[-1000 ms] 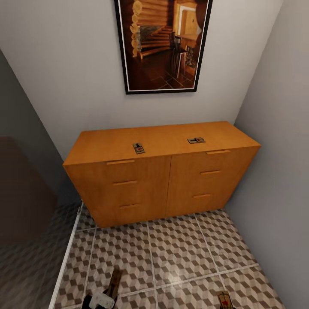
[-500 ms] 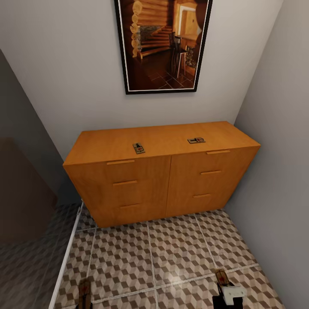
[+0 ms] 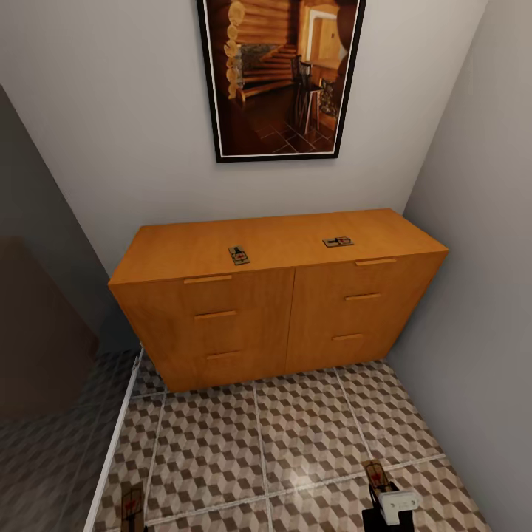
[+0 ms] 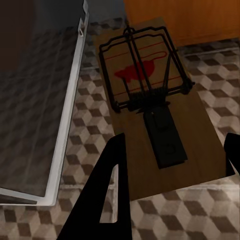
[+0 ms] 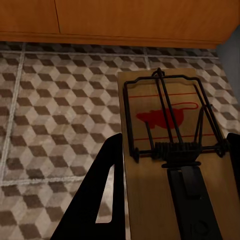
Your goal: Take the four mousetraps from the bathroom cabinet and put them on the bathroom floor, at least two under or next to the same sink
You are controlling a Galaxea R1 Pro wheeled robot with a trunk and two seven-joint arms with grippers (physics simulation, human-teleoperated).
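The orange-brown cabinet (image 3: 281,310) stands against the back wall, all its drawers closed. Two mousetraps lie on its top, one left of the middle (image 3: 238,255) and one to the right (image 3: 338,241). My left gripper (image 4: 175,147) is shut on a third mousetrap (image 4: 145,95), which hangs low at the head view's bottom left (image 3: 132,502). My right gripper (image 5: 175,145) is shut on another mousetrap (image 5: 165,120), seen at the bottom right (image 3: 377,475) above the cube-patterned bathroom floor (image 3: 295,428). The sink is out of view.
A white-framed glass panel (image 3: 114,436) runs along the floor at the left, with a dark shape (image 3: 37,325) behind it. A grey wall (image 3: 473,295) closes the right side. A framed picture (image 3: 281,74) hangs above the cabinet.
The left trap has dropped toward the bottom-left corner of the head view. The right trap has risen a little further into view. The cabinet and the traps on it are unchanged.
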